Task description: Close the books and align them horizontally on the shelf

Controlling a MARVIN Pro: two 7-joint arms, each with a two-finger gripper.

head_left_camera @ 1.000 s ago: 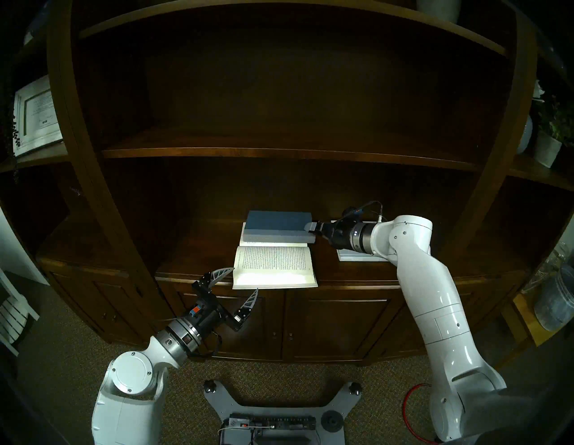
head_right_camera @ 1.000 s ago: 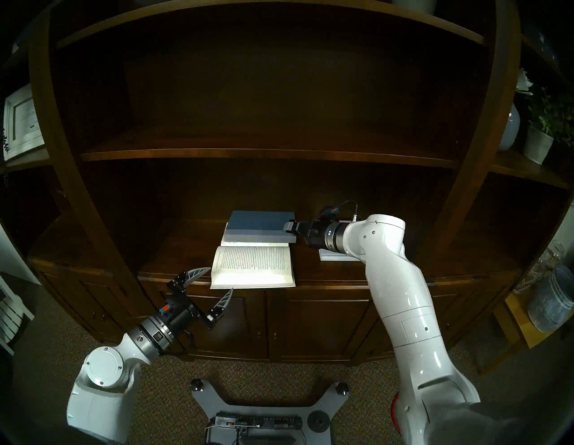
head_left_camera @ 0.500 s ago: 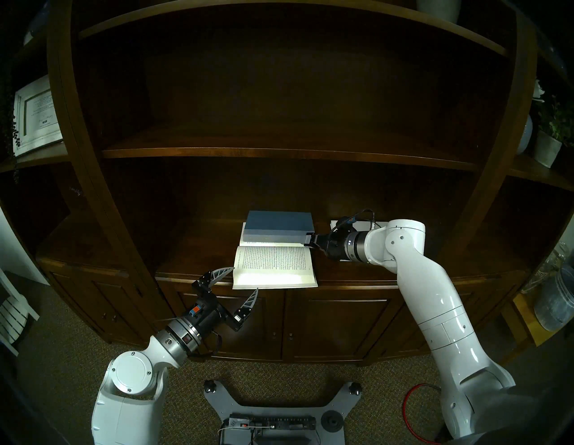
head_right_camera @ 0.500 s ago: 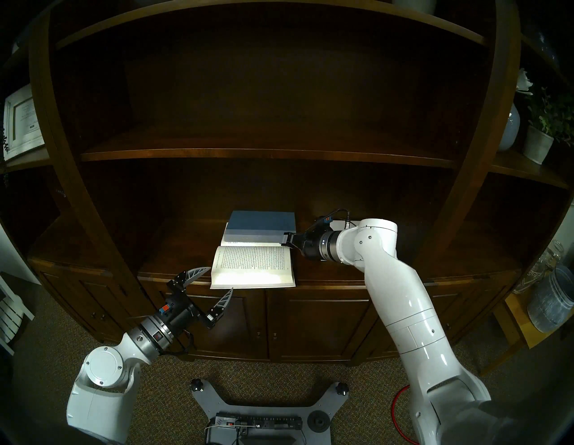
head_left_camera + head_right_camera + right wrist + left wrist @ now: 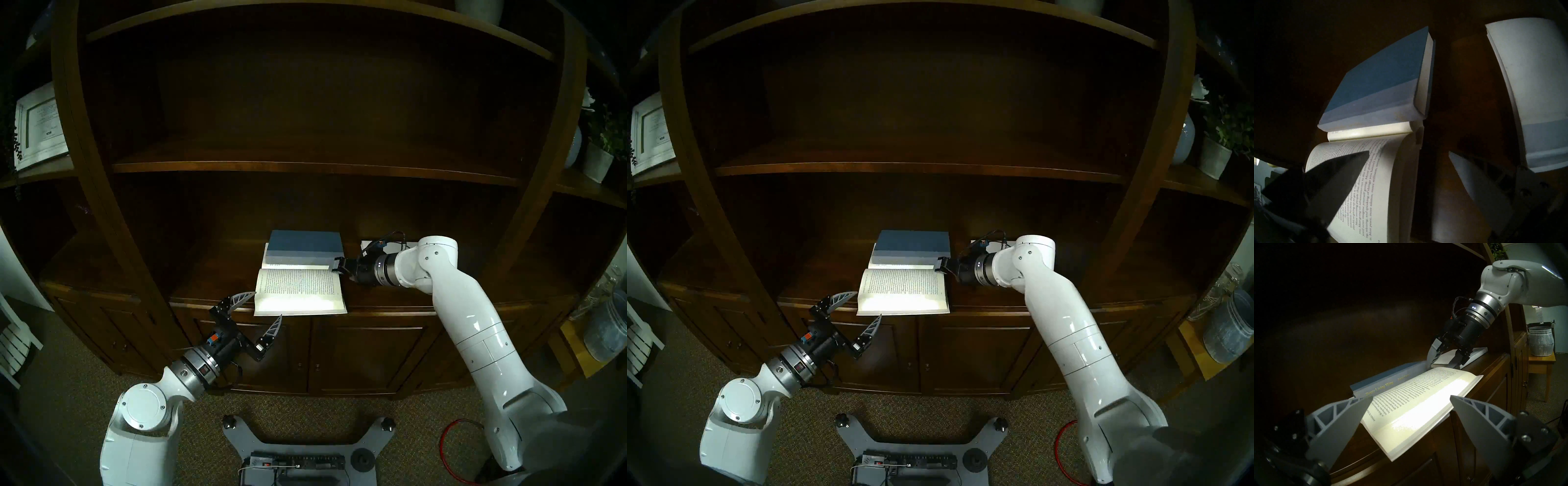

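A white paperback (image 5: 298, 292) lies open on the dark wood shelf (image 5: 210, 271), its near edge overhanging. The closed blue hardcover (image 5: 303, 246) rests on its far page. The white squarish book (image 5: 364, 245) lies to the right, mostly hidden by my right arm; the right wrist view shows it (image 5: 1529, 76). My right gripper (image 5: 336, 264) is open at the right end of the paperback's spine, one finger over the page (image 5: 1339, 178) and the other over bare wood. My left gripper (image 5: 267, 304) is open and empty at the paperback's near left corner (image 5: 1390, 438).
A thinner upper shelf board (image 5: 305, 166) runs above the books. Cabinet doors (image 5: 366, 356) are below the ledge. A framed picture (image 5: 40, 125) stands far left, plant pots (image 5: 597, 159) far right, a metal bucket (image 5: 607, 329) on a side table.
My right gripper has drawn back toward me and down, from the blue hardcover's right end to the right end of the open paperback. The books and left arm have not moved.
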